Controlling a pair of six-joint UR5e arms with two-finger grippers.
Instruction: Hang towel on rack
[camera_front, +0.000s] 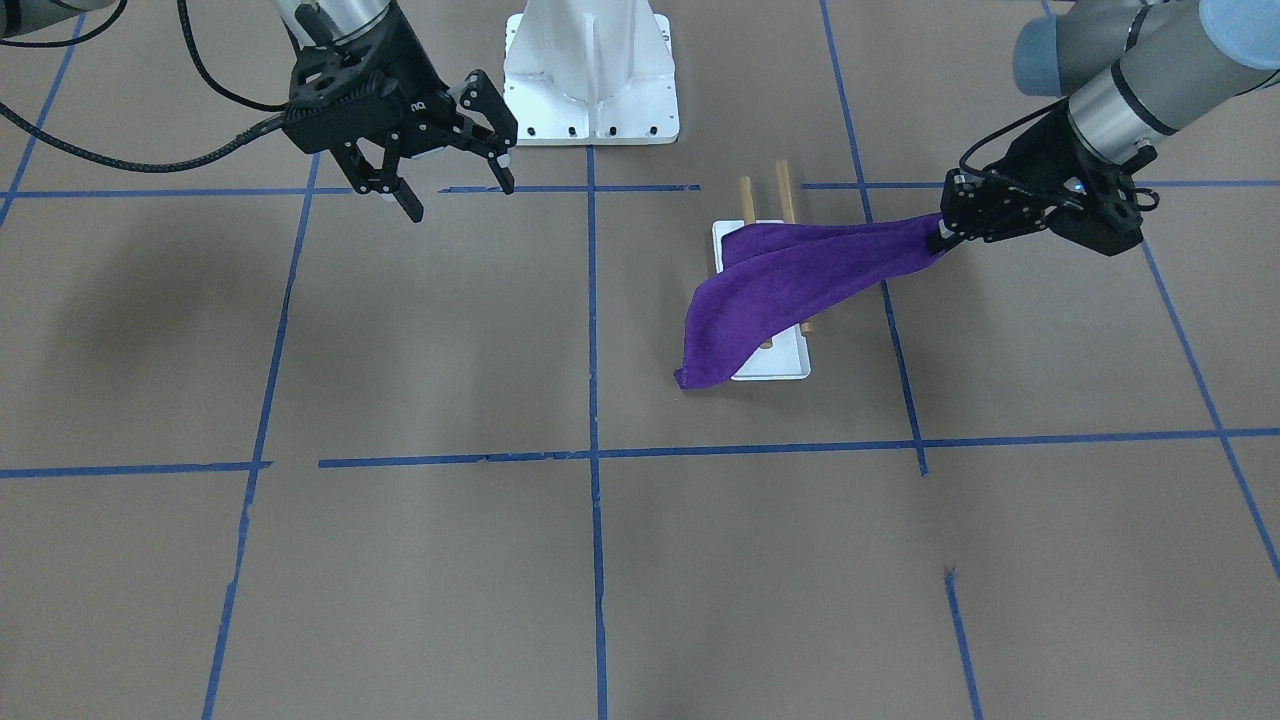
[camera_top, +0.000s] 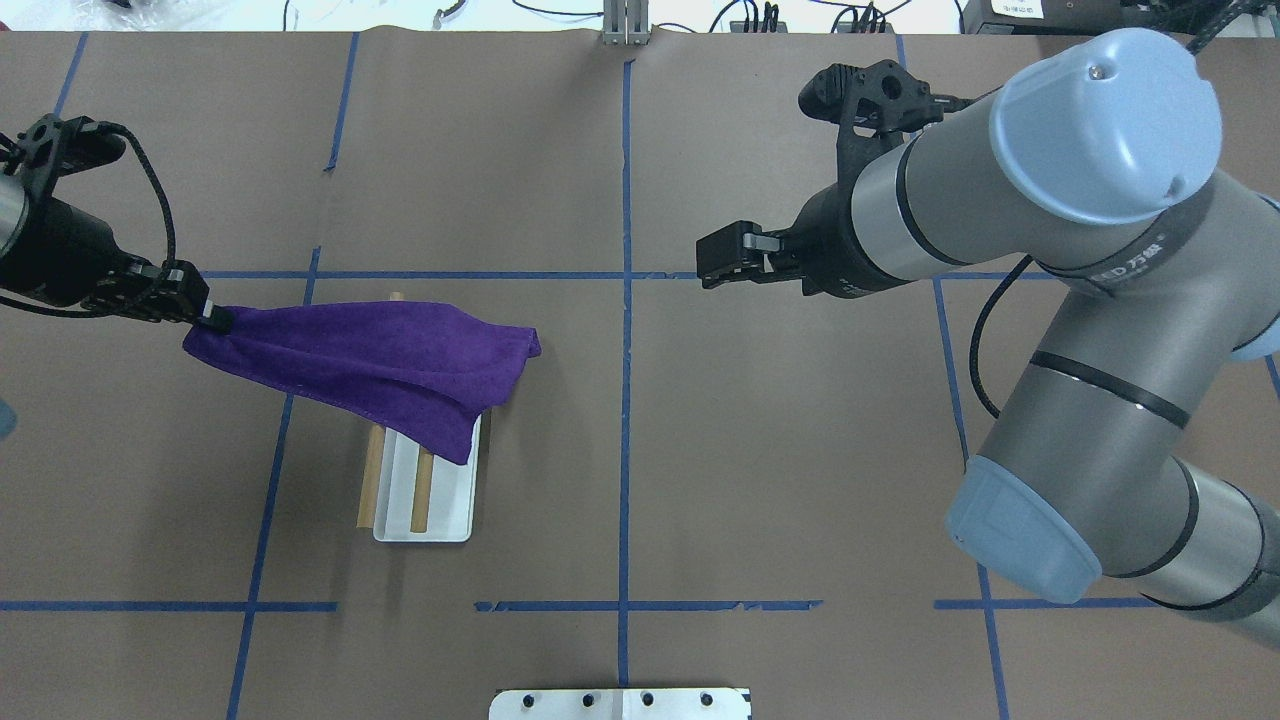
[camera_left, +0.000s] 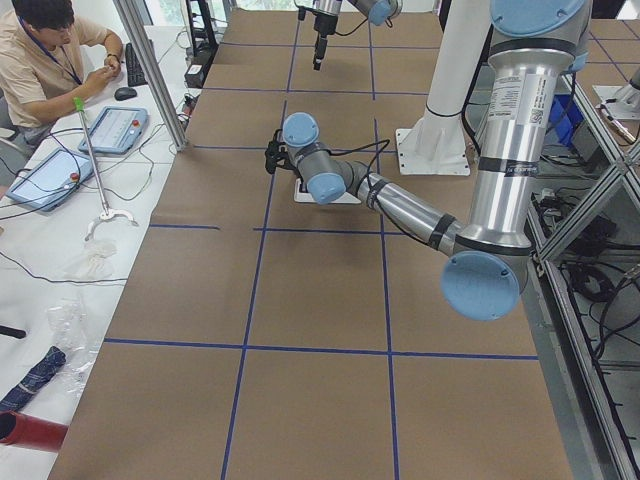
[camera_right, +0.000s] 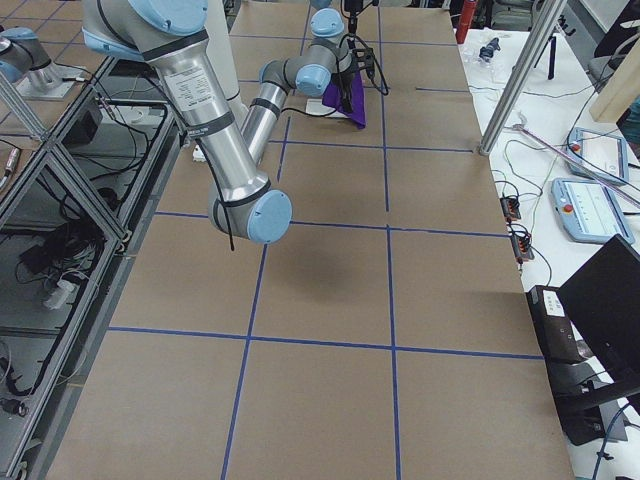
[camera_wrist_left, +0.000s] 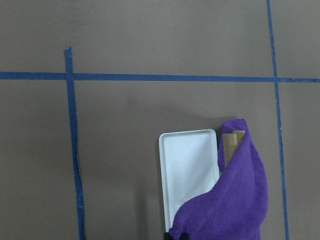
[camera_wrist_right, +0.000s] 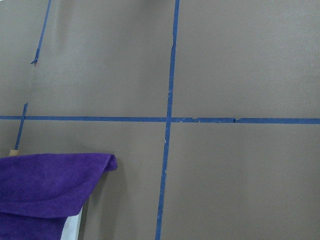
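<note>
The purple towel (camera_front: 790, 285) is stretched in the air from my left gripper (camera_front: 940, 240) across the rack. It lies over the far part of the two wooden rods (camera_front: 785, 190), and its free end hangs down past the white base (camera_front: 775, 368). In the overhead view the left gripper (camera_top: 215, 320) is shut on one towel (camera_top: 370, 360) corner, to the left of the rack (camera_top: 425, 505). My right gripper (camera_front: 460, 198) is open and empty, held high and far from the rack. The left wrist view shows the towel (camera_wrist_left: 232, 200) over the base (camera_wrist_left: 187, 170).
The large white bolted pedestal (camera_front: 590, 80) stands at the robot's side of the table. Blue tape lines (camera_front: 593, 330) cross the brown table. An operator (camera_left: 45, 50) sits at a side desk with tablets, beyond the table.
</note>
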